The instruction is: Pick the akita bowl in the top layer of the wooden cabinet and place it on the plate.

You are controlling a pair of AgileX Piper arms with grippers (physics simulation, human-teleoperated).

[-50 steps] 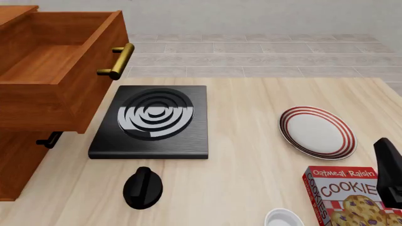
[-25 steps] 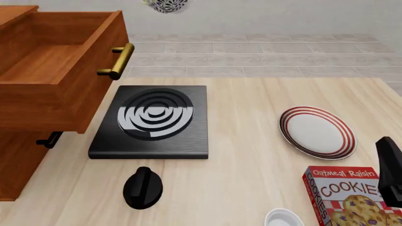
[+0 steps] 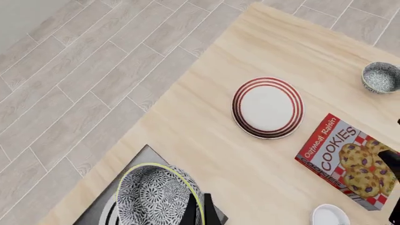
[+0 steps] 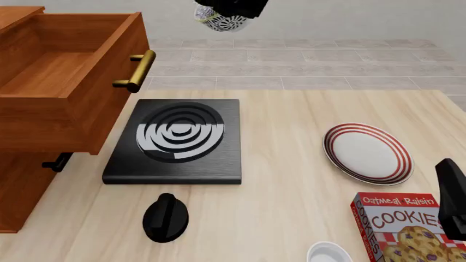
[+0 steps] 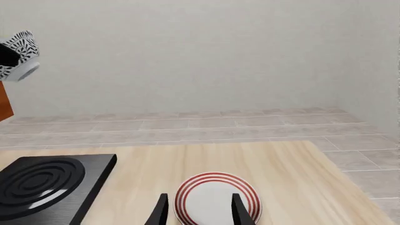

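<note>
- The wooden cabinet (image 4: pixel 29 164) is seen at the left edge of the front view, its top drawer (image 4: pixel 65 82) pulled fully open, the brass handle (image 4: pixel 136 71) facing the table and only bare wood showing inside.
- The light wooden table (image 4: pixel 291 180) is spread before the cabinet, with grey floor tiles beyond its far edge.
- A black stove (image 4: pixel 177 141) with a ringed burner is set just beside the cabinet; a black knob-like object (image 4: pixel 165 217) lies nearer the camera.
- A red cookie box (image 4: pixel 407 226) is laid flat at the table's near right corner, close to the plate.
- The plate (image 4: pixel 368 152), white with red rings, is seen on the right side of the table, with nothing on it.
- The patterned bowl (image 4: pixel 224 21) is held high in the air at the top of the front view, above the far side of the stove and well apart from the plate.
- The left gripper (image 4: pixel 237 7) is clenched on the bowl's rim, one dark finger (image 3: pixel 188 212) seen against the patterned wall in the left wrist view.
- The right gripper (image 5: pixel 197 209) is held low over the table with its jaws released, the plate framed between its fingers.
- A small white bowl (image 4: pixel 329 254) is cut off by the near edge of the front view.
- A small speckled grey bowl (image 3: pixel 381 77) is seen near the table's edge in the left wrist view.
</note>
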